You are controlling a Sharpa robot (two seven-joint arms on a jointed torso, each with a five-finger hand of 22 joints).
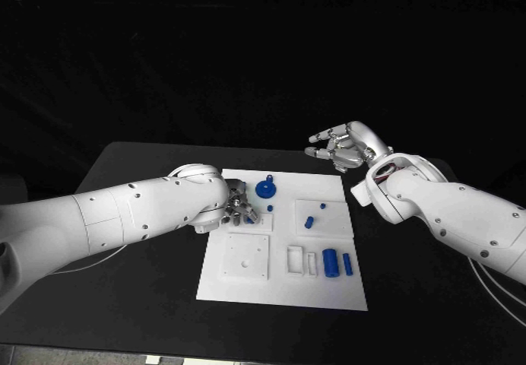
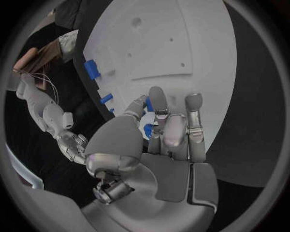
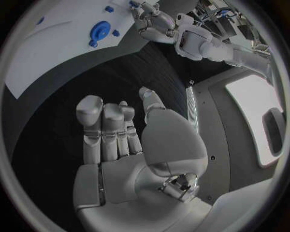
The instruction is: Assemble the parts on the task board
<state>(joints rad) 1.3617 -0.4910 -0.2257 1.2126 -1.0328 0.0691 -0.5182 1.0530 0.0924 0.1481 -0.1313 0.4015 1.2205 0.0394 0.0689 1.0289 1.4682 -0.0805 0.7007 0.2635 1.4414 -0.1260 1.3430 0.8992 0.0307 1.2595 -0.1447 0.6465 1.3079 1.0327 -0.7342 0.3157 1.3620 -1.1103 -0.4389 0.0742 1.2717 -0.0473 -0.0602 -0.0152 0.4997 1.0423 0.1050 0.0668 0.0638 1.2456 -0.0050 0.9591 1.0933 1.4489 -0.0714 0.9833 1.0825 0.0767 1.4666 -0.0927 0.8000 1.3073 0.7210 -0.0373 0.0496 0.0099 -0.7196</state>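
The white task board (image 1: 283,285) lies in the middle of the black table. My left hand (image 1: 243,209) rests over its near-left upper area and pinches a small blue part (image 2: 147,130) between thumb and fingers. Just beyond that hand a round blue disc (image 1: 267,188) with a knob lies on the board. My right hand (image 1: 349,146) hangs raised past the board's far right corner, fingers apart, its palm (image 3: 121,154) bare. The right wrist view takes in the disc (image 3: 99,32) and my left hand (image 3: 148,12).
Two small blue pieces (image 1: 324,204) (image 1: 309,223) lie on the board's right half. A blue cylinder (image 1: 330,263) and a thin blue peg (image 1: 347,264) stand side by side lower right, beside white slots (image 1: 296,259). A white square plate (image 1: 248,255) sits lower left.
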